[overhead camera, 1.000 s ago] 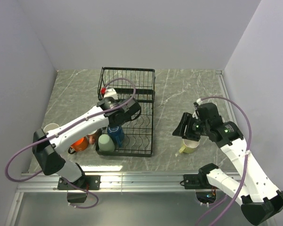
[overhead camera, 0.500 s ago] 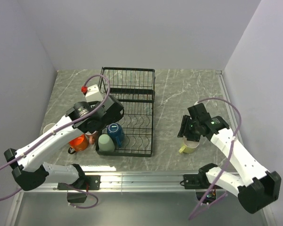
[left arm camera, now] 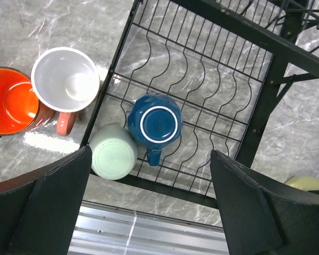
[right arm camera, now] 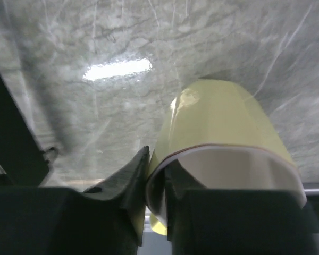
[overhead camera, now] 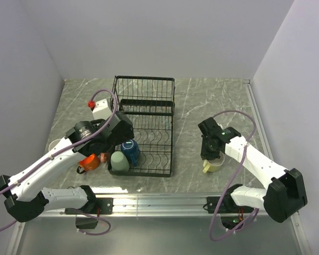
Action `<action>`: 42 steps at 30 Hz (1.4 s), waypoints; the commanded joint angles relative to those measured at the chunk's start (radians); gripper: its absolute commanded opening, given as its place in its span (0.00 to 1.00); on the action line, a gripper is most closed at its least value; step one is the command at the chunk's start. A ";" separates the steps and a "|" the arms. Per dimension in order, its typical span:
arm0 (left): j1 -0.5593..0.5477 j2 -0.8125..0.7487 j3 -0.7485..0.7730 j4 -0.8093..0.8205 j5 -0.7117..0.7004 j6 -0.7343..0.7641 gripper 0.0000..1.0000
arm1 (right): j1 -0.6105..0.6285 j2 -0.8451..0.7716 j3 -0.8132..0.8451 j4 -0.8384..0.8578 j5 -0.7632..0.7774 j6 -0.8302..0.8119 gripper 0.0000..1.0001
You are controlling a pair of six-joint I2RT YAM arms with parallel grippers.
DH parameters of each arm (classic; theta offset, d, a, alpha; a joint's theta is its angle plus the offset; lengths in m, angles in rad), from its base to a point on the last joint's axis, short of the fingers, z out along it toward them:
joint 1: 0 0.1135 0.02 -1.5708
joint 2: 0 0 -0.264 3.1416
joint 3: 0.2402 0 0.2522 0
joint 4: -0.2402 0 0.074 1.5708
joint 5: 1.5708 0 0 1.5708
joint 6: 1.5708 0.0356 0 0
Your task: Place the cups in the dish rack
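Observation:
The black wire dish rack (overhead camera: 149, 106) (left arm camera: 266, 42) stands mid-table. A blue cup (overhead camera: 131, 150) (left arm camera: 155, 121) and a pale green cup (overhead camera: 119, 161) (left arm camera: 113, 154) sit upside down in its near left corner. An orange cup (overhead camera: 89, 161) (left arm camera: 8, 101) and a salmon cup (left arm camera: 65, 79) stand upright just left of the rack. My left gripper (overhead camera: 118, 142) (left arm camera: 154, 212) hovers open above that corner, empty. To the right of the rack, my right gripper (overhead camera: 210, 154) (right arm camera: 157, 170) is shut on the rim of a yellow-green cup (overhead camera: 213, 166) (right arm camera: 223, 122), one finger inside, one outside.
A cream-white cup (overhead camera: 55, 144) peeks out behind the left arm near the left wall. Grey walls close in the marble table on three sides. A metal rail (overhead camera: 159, 201) runs along the near edge.
My right gripper came down onto the yellow-green cup and closed on its rim. The left arm rose a little over the rack, still open.

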 commanded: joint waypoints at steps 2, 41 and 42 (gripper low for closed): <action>-0.005 -0.007 0.024 0.068 0.005 0.074 0.97 | 0.038 0.024 -0.001 0.015 0.035 -0.002 0.00; -0.066 -0.038 -0.407 1.540 1.015 -0.009 0.91 | 0.040 -0.505 0.154 0.867 -0.661 0.401 0.00; -0.069 -0.032 -0.407 1.549 1.015 -0.012 0.90 | 0.038 -0.511 0.131 0.890 -0.664 0.423 0.00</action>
